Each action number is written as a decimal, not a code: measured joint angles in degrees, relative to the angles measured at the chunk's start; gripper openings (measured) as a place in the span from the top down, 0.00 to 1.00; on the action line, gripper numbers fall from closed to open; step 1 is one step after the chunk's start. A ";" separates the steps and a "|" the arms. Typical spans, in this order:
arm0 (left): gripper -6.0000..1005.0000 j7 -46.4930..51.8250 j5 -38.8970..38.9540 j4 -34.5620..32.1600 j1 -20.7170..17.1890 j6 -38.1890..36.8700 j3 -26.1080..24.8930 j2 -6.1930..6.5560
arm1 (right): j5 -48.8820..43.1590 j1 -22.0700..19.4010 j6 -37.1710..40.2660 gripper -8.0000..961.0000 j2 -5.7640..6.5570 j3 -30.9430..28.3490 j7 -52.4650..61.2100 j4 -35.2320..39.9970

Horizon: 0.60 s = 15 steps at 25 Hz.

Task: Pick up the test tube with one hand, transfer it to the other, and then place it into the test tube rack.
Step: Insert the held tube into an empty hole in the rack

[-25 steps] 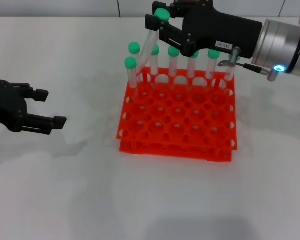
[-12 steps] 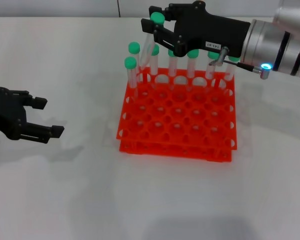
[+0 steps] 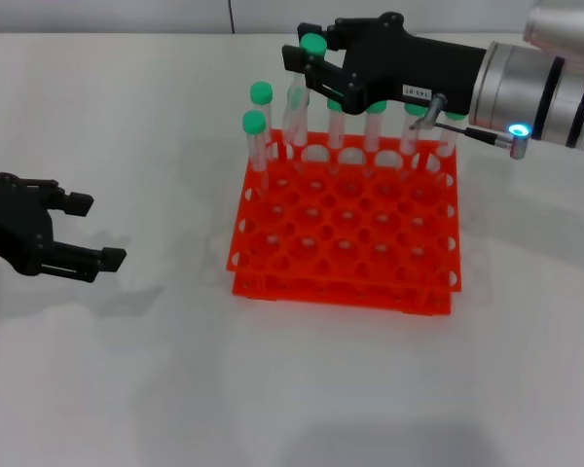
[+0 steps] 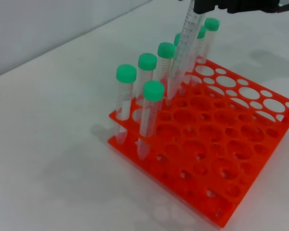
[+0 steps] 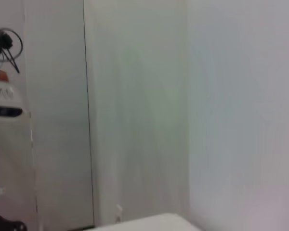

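Right end effector [image 3: 310, 60] is gripping the tube [image 3: 297, 102] just under its green cap, fingers closed on it, above the rack's [image 3: 346, 229] far-left area. I am judging the insertion as under way: in the left wrist view the tube [image 4: 182, 57] is slanting down among the standing tubes, its lower end at the back row, though I cannot tell whether it is seated in a hole. To do this well, I am advising bringing the tube upright before lowering, keeping clear of the neighbouring caps, and releasing only once the tip passes both tiers. Left end effector [image 3: 83, 233] is idling over the tabletop [image 3: 292, 389], well apart from the rack, fingers spread and empty.
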<state>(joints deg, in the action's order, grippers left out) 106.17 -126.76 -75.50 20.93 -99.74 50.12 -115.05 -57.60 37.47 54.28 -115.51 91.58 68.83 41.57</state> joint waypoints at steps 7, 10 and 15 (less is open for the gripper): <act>0.12 0.00 0.00 0.00 -0.10 -0.09 0.07 -0.17 | -6.57 -0.23 -1.82 0.70 0.06 -0.13 6.03 2.99; 0.12 0.00 0.00 0.00 -0.10 -0.21 0.13 -0.25 | -8.02 -0.22 -2.07 0.70 0.09 -0.28 7.84 3.49; 0.12 0.00 0.01 0.00 0.05 -0.33 0.17 -0.42 | -10.09 0.01 -2.63 0.70 0.12 -0.40 10.54 3.60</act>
<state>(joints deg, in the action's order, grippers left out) 106.17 -126.74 -75.49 20.98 -100.07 50.30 -115.47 -67.69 37.48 51.65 -115.39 91.17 79.37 45.17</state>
